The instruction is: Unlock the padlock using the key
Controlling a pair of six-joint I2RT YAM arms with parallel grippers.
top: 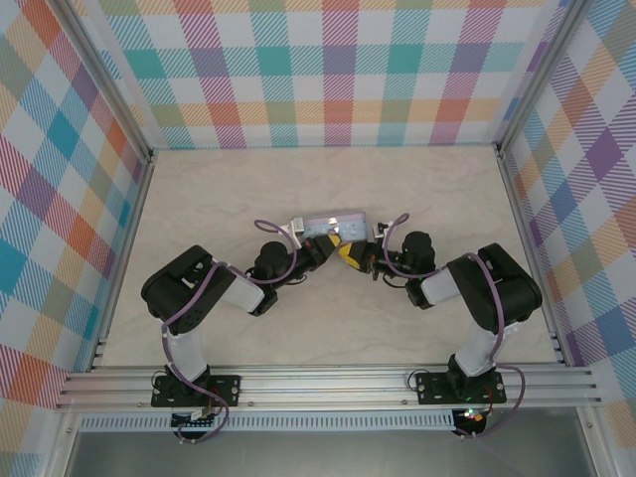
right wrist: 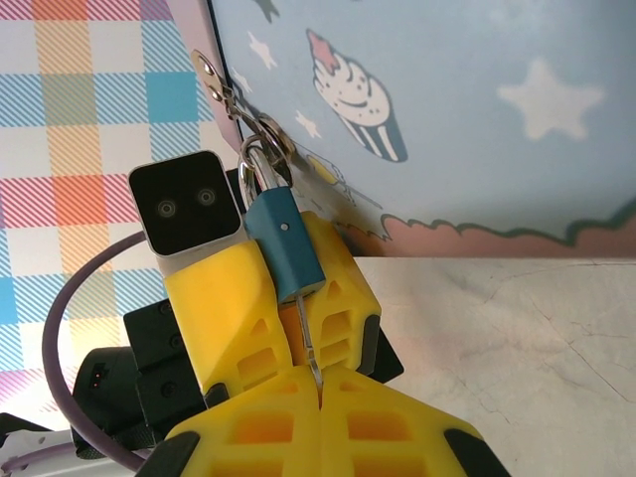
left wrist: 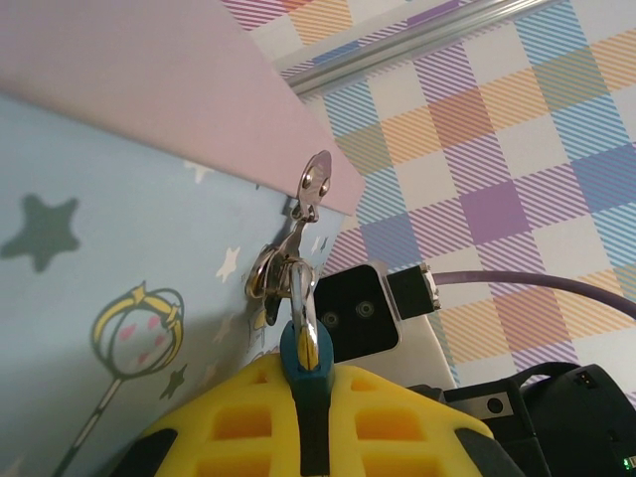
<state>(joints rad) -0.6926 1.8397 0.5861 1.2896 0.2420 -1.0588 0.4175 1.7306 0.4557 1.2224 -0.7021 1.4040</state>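
Observation:
The teal padlock (right wrist: 283, 248) hangs by its silver shackle (left wrist: 302, 298) from the latch ring of a light-blue cartoon tin (left wrist: 99, 298). My left gripper (left wrist: 312, 383) is shut on the padlock's body, its yellow fingers (right wrist: 224, 298) on either side. The thin metal key (right wrist: 309, 338) runs from the padlock's underside down into my right gripper (right wrist: 320, 383), which is shut on the key's head; the head is hidden between the pads. Seen from above, both grippers (top: 346, 254) meet just in front of the tin (top: 328, 227).
The tin has a pink lid (left wrist: 129, 79) with a metal clasp tab (left wrist: 316, 179) and stands mid-table. Checked walls (top: 328, 70) close in the back and both sides. Pale tabletop (right wrist: 517, 348) lies to the right of the grippers.

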